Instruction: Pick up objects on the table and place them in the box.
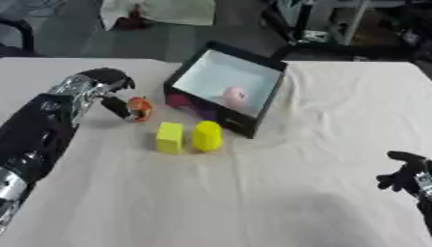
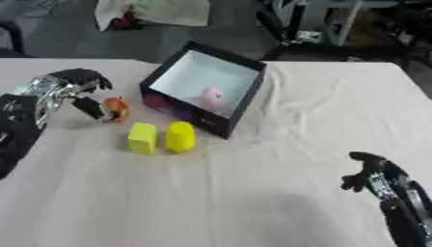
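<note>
trouble could come from your left hand point(image 1: 108, 86) if the lift starts too soon: its fingers are still open by the small orange object point(image 1: 140, 108), not yet closed around it, and from the head views you cannot tell how much of the object sits between the fingers, so it may slip out and roll across the table point(image 1: 278, 193) toward the near edge. the carry is another risk, since the black box point(image 1: 268, 96) stands just to the right with its wall raised and the whole box flat on the table; a low swing could knock that wall and shove the box. inside it a pink object point(image 1: 235, 96) already lies on the pale floor. two yellow blocks point(image 1: 169, 137) stand side by side on the table in front of the box, near the orange piece, and a wide sweep of the forearm could topple them. your left arm reaches in from the left edge, wrist bent down. your right hand point(image 2: 368, 174) idles near the lower right corner, fingers loosely relaxed and holding nothing.
</note>
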